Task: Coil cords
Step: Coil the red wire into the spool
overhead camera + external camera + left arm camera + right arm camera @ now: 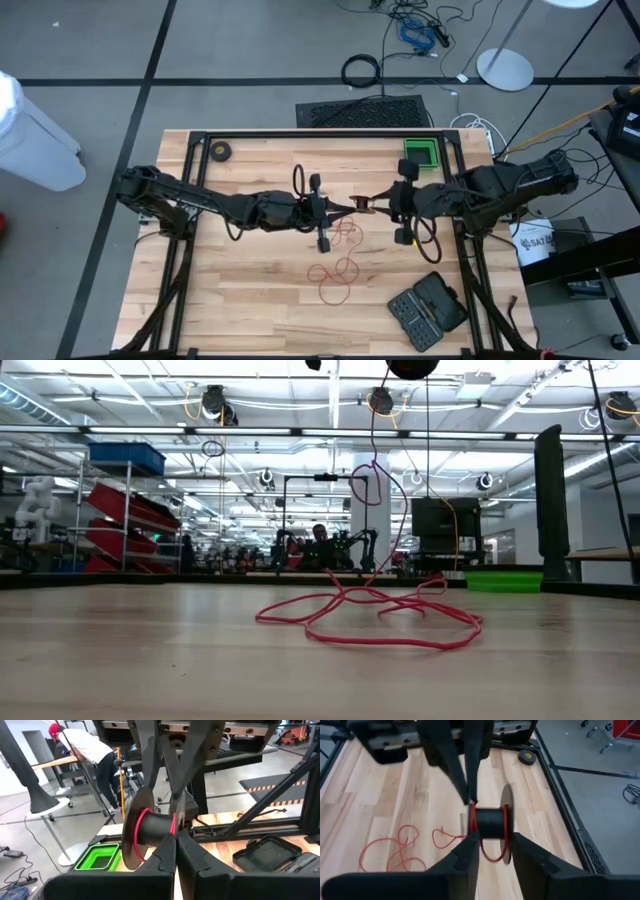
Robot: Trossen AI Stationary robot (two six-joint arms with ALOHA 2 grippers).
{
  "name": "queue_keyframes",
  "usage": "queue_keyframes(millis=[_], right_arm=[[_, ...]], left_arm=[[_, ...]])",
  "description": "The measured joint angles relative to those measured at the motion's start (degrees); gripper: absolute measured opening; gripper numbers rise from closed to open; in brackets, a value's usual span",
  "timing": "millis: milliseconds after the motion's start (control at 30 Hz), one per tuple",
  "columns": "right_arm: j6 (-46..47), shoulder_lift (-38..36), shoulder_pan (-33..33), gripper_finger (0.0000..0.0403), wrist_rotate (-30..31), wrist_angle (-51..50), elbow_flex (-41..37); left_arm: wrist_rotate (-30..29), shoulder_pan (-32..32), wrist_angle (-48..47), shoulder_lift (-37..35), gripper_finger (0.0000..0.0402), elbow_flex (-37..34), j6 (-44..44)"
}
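Black reel [490, 826] with red cord [338, 272] wound on it hangs mid-air over bench [250, 300] centre, between my two tools. Rest of the cord trails down in loose loops on the wood. My left tool [352, 208] is pinched closed at the reel; what it grips, can't tell. My right tool [492, 851] sits apart, fingers either side of the reel. Green bin [421, 152] at far corner, black bit case [428, 308] near edge, small black roll [220, 151]. No legible labels on these.
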Motion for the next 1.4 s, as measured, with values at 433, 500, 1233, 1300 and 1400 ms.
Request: queue_keyframes(millis=[433, 500, 1233, 1300, 1400], right_arm=[[-0.1, -1.6, 3.3, 0.0121, 2.4, 0.5, 0.0], [-0.5, -1.5, 3.3, 0.0121, 2.2, 0.8, 0.0], [-7.0, 0.2, 3.0, 0.0121, 2.3, 6.0, 0.0], [-8.5, 0.2, 2.9, 0.0121, 2.3, 8.1, 0.0], [-10.3, 0.2, 2.8, 0.0121, 2.3, 11.1, 0.0]], left_arm=[[-1.3, 0.1, -4.4, -3.2, 0.0002, 0.0, -2.9], [-0.4, 0.1, -4.5, -3.2, 0.0002, 0.0, -2.9], [11.1, -0.7, -6.9, -7.2, 0.0002, 0.0, 0.6], [11.1, -0.7, -6.5, -7.3, 0.0002, 0.0, 0.5], [11.1, -0.7, -6.5, -7.3, 0.0001, 0.0, 0.5]])
